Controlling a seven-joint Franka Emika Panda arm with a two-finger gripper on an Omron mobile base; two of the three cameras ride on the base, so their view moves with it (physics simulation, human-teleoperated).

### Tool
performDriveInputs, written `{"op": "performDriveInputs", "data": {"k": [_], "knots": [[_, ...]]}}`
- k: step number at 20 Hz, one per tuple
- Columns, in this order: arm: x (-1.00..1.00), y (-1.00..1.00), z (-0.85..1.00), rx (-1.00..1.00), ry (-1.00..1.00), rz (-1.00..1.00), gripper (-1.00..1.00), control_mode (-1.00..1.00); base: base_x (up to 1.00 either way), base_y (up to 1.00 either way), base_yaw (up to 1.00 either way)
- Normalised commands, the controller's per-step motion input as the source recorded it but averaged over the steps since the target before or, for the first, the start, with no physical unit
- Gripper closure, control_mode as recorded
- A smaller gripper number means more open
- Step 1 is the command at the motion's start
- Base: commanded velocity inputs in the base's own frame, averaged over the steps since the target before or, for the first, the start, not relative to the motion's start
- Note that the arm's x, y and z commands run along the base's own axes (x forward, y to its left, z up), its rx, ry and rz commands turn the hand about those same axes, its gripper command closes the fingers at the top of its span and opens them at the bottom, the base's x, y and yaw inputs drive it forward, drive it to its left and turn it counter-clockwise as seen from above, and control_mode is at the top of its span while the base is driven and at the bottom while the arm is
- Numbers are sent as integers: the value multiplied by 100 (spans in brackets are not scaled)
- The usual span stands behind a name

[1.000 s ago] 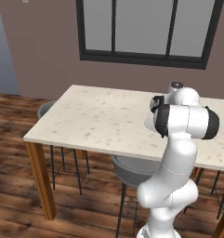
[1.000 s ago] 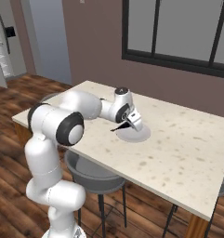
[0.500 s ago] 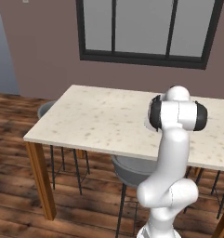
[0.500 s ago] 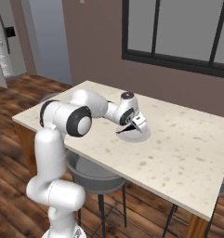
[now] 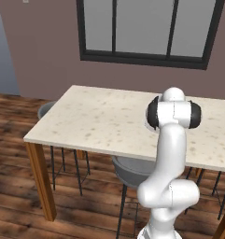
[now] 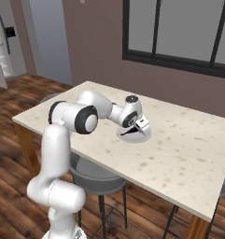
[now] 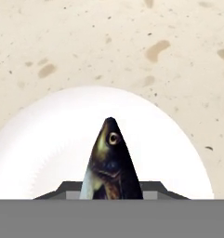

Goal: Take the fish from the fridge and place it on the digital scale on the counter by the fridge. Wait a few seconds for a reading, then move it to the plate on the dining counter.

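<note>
My gripper [image 6: 138, 126] hangs low over the plate [image 6: 145, 136], a small whitish round dish on the beige speckled dining counter [image 6: 188, 144]. It is shut on the fish [image 7: 110, 162]. In the hand view the fish's dark head and eye point out from between the fingertips [image 7: 156, 188], right over the plate [image 7: 43, 153]. In the right base view the fish [image 6: 128, 133] is a thin dark sliver just above the plate. In the left base view my own arm hides the hand and the plate, while the dining counter [image 5: 100, 121] spreads out to its left.
Grey round stools stand under the table's near side [image 5: 132, 169] [image 6: 96, 176] and at its left end [image 5: 47, 110]. A dark-framed window [image 5: 146, 28] is on the wall behind. A sliver of the fridge [image 6: 1, 42] shows far left.
The arm has reached further over the table and the hand has sunk a little towards the plate, with the fish still gripped.
</note>
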Motion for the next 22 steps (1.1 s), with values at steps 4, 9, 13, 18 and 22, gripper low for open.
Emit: {"op": "performDriveInputs", "data": {"k": [4, 9, 13, 18, 22], "knots": [[16, 0, -40, 0, 1, 0, -100, -100, 0, 0, 0], [9, 0, -29, 0, 0, 0, -100, -100, 0, 0, 0], [0, 0, -3, 0, 0, 0, -100, -100, 0, 0, 0], [0, 0, 2, 0, -4, 0, -100, -100, 0, 0, 0], [-26, 4, 46, 0, -20, 0, -100, -100, 0, 0, 0]]}}
